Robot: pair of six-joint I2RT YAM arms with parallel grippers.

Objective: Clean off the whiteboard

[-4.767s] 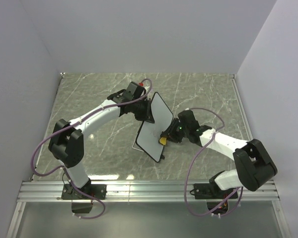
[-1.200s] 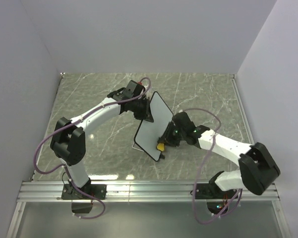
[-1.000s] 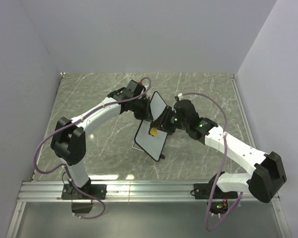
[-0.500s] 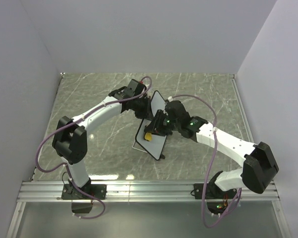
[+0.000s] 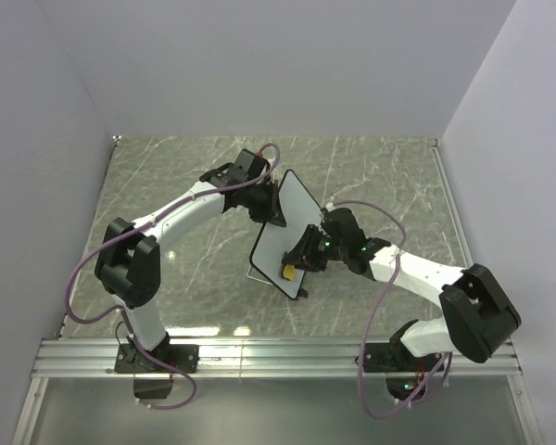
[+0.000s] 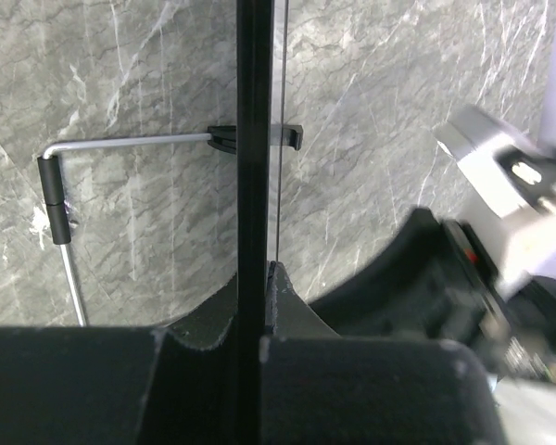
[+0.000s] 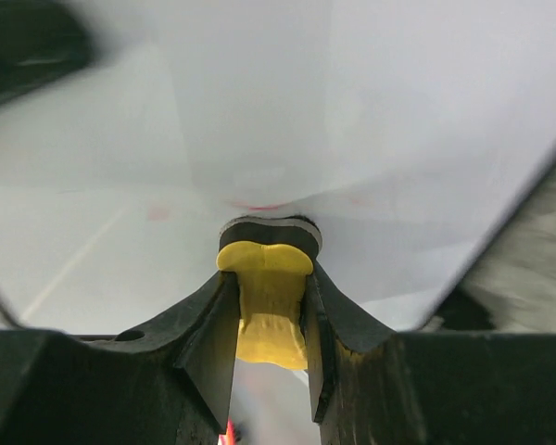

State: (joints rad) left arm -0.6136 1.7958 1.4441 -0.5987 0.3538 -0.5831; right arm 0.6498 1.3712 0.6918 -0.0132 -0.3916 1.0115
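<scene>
The whiteboard stands tilted over the desk, its edge clenched by the left end effector. The right end effector presses a grasped yellow eraser on it. Mid-wipe, I judge: faint red traces call for a stroke.

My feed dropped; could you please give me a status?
Left hand shut on whiteboard edge. Right hand shut on yellow eraser, at its face. Faint red marks; nothing blocking.

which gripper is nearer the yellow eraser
Right. The right gripper is shut on the yellow eraser, pressed against the whiteboard face; the left gripper clamps the whiteboard's edge, away from the eraser.
</scene>
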